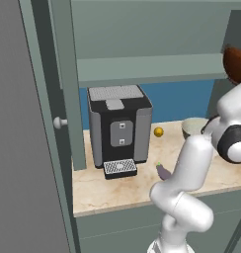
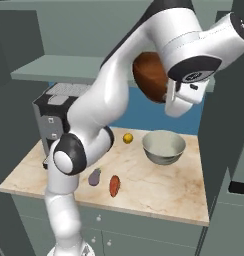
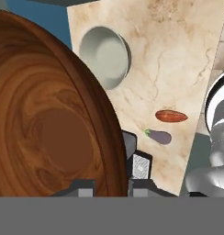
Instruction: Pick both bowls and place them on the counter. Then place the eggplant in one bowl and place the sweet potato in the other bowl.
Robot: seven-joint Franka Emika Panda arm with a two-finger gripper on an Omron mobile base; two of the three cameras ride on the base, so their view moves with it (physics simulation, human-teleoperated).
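The hand point(image 3: 111, 186) is clamped on the rim of the wooden bowl point(image 2: 151, 77), which it holds tipped on edge high above the counter point(image 2: 159, 187); in the right base view the bowl sits in the upper middle of the frame, half hidden behind the arm's wrist, and in the left base view a slice of it shows at the upper right edge. In the hand view its brown grained surface takes up the whole left half, with the two fingertips point(image 3: 81, 187) pinching its edge at the bottom. The ceramic bowl point(image 2: 164, 146) stands upright on the counter, right of centre in the right base view and in the upper left of the hand view. The eggplant point(image 2: 95, 177) and the sweet potato point(image 2: 114, 185) lie just beside each other near the counter's front edge, lower centre in the right base view, well apart from the ceramic bowl. A small yellow ball point(image 2: 127, 138) rests near the back, between the ceramic bowl and the coffee machine point(image 1: 120, 128), which stands at centre left in the left base view.
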